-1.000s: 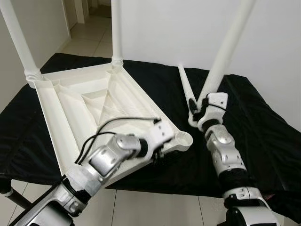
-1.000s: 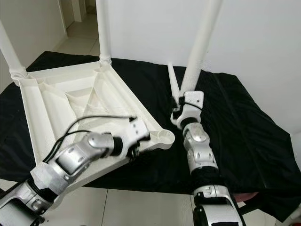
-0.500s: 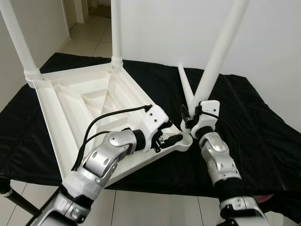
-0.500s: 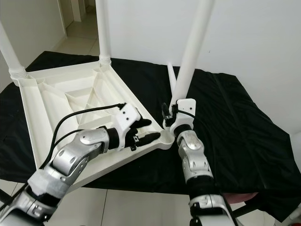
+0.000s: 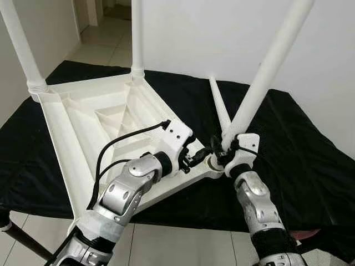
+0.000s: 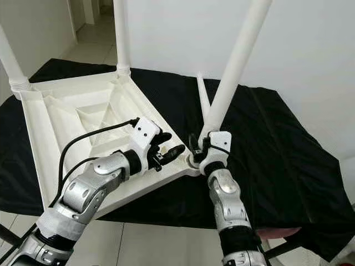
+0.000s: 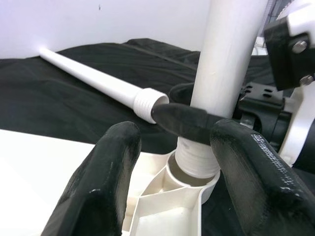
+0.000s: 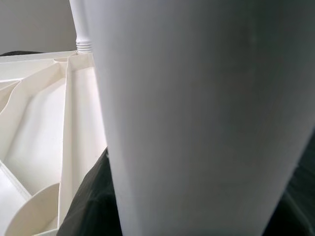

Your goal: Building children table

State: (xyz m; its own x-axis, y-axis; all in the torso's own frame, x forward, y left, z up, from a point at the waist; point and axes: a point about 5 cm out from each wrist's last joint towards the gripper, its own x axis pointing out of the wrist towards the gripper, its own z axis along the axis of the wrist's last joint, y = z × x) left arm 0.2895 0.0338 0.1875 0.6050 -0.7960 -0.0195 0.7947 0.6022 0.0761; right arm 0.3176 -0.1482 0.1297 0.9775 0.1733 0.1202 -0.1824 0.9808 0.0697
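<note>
Left gripper point(image 5: 201, 154) jaws gaped wide beside corner socket point(image 7: 189, 179) of upturned tabletop point(image 5: 83, 119). Right gripper point(image 5: 226, 151) clamped leg point(image 5: 266, 72), threaded end sat in socket, tilted. Should square leg upright before twisting. Left wrist view revealed threads; spare leg point(image 7: 93, 83) lay behind on black cloth point(image 5: 310, 155).

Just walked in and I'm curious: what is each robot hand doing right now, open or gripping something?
Left hand: open, fingers either side of the corner socket.
Right hand: closed on the white table leg, its threaded end at that socket.
</note>
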